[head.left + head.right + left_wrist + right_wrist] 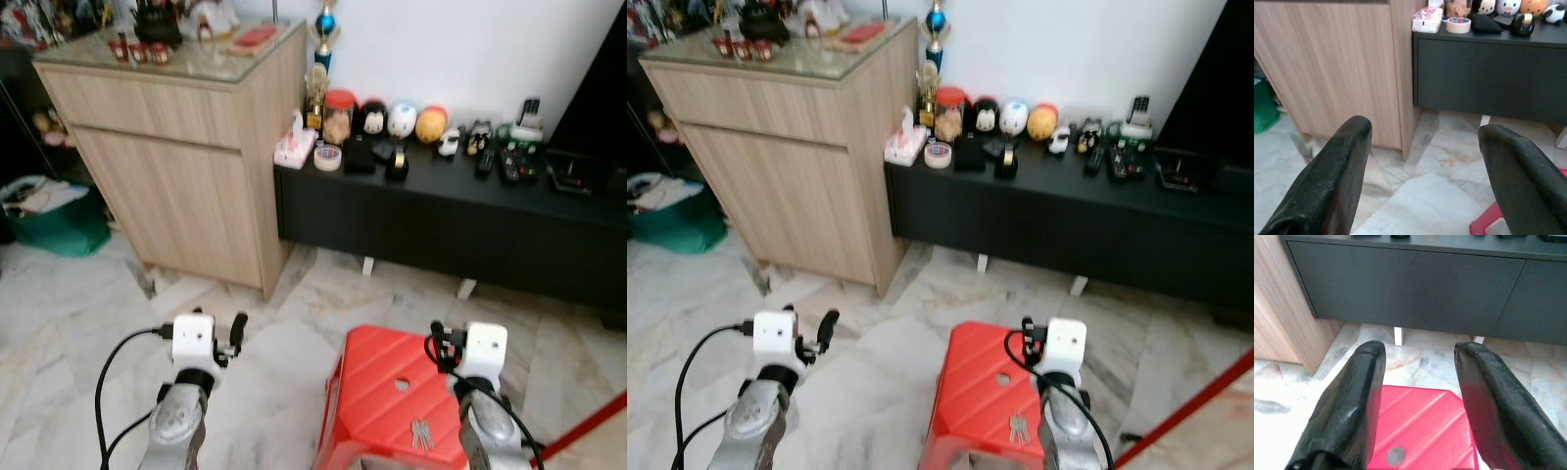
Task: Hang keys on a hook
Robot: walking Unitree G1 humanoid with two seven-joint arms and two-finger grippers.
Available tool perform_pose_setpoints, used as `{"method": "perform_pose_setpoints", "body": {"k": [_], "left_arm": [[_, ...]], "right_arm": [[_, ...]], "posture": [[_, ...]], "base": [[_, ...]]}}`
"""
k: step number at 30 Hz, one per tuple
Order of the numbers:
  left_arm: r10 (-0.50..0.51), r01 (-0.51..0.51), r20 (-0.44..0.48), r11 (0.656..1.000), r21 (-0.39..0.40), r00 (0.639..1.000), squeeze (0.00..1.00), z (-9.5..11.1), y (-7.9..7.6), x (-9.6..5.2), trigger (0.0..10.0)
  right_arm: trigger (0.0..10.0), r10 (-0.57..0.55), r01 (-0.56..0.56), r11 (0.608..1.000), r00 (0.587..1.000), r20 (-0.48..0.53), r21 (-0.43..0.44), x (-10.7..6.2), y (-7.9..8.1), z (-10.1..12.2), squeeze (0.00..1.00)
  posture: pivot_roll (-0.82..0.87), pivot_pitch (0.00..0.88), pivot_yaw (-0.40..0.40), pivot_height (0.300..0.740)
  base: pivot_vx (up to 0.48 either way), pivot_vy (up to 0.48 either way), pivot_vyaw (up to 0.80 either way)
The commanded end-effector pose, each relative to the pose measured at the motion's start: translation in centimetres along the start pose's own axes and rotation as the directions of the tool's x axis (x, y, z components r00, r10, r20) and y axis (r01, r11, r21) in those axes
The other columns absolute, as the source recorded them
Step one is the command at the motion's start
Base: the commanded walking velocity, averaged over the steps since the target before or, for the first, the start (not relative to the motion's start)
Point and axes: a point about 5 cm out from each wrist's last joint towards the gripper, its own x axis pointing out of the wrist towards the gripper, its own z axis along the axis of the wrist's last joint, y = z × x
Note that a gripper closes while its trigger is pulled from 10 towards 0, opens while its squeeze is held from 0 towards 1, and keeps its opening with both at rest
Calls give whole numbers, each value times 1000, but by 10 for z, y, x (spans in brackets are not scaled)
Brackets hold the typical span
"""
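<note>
A small bunch of silver keys [421, 433] lies on top of a red plastic stool [377, 377] low in the head views, just left of my right forearm. My right gripper [1420, 350] hangs open over the stool's far part, with nothing between its fingers [1359, 382]; the keys lie behind it, nearer to me. My left gripper [1422, 132] is open and empty too, held over the marble floor to the left of the stool and facing the wooden cabinet's corner.
A tall wooden cabinet [186, 147] stands ahead on the left. A low black console [451, 220] along the white wall carries toys, a tape roll [327, 158] and remotes. A green bag [59, 223] sits far left. A red bar [588, 426] crosses the lower right.
</note>
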Motion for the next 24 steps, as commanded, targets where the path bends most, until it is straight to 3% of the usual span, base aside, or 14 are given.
{"method": "perform_pose_setpoints", "body": {"k": [1,6,9,24], "left_arm": [[4,-4,3,1000,-2,1000,0,0,0,2,10000],[0,0,-1,1000,-1,1000,0,-1,-2,3,10000],[-4,4,-2,1000,-3,1000,0,-1,-3,4,10000],[-46,46,-35,999,6,998,0,-5,-7,5,10000]], "right_arm": [[10000,1,0,1000,1000,-4,4,3,1,2,0],[10000,4,-5,1000,999,-41,-7,5,0,1,0],[10000,15,-15,1000,999,-29,-1,5,1,2,0],[10000,5,-5,1000,999,-46,4,5,1,-1,0]], "posture": [[3,0,-27,677],[2,0,-27,677],[2,0,-28,652],[6,0,-20,652]], "base": [[0,0,0],[0,0,0],[0,0,0],[0,0,0]]}}
